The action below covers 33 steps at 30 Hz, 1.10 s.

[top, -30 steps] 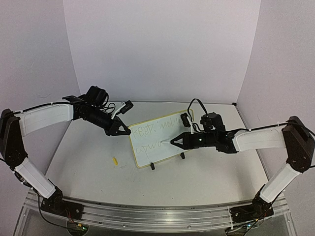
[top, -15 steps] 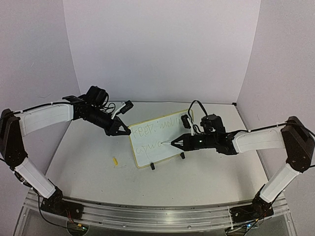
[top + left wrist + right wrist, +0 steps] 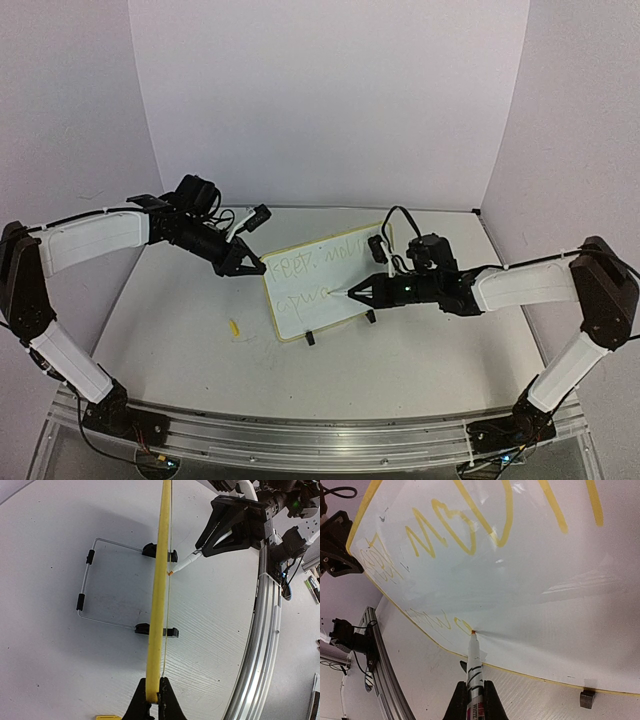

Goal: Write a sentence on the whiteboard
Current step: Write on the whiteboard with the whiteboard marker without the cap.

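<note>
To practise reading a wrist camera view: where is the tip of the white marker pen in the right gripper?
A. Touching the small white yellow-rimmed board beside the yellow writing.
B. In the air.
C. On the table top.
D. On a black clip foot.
A: the white marker pen in the right gripper touches the white yellow-rimmed board with its tip, where the lower yellow writing ends.

The left arm (image 3: pixel 95 238) rises from its base at the lower left, folds at the far left edge and stretches right toward the centre, its wrist tipped downward. The left gripper (image 3: pixel 250 267) is pinched tight on the yellow rim of the whiteboard (image 3: pixel 300 322). The right arm (image 3: pixel 525 283) mirrors it from the lower right, forearm level and pointing left. The right gripper (image 3: pixel 360 291) is clamped around a marker (image 3: pixel 474 670).
</note>
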Each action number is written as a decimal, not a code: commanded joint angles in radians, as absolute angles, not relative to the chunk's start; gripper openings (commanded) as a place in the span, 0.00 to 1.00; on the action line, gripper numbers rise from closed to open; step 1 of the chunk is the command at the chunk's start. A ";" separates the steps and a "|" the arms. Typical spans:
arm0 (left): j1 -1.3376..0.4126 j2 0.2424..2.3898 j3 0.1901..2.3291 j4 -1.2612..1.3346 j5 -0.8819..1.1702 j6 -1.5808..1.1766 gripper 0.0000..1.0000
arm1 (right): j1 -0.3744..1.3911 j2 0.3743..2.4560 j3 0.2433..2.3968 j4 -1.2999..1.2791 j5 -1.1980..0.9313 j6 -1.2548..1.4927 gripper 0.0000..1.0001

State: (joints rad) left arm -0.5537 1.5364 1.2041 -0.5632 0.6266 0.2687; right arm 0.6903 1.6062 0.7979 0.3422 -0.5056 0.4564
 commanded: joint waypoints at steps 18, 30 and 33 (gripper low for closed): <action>-0.578 1.549 1.207 -0.615 0.557 0.317 0.00 | 0.682 1.464 0.801 0.302 -0.478 0.434 0.00; -0.580 1.552 1.207 -0.617 0.551 0.317 0.00 | 0.681 1.527 0.846 0.314 -0.503 0.434 0.00; -0.580 1.554 1.207 -0.616 0.551 0.318 0.00 | 0.682 1.537 0.853 0.316 -0.502 0.437 0.00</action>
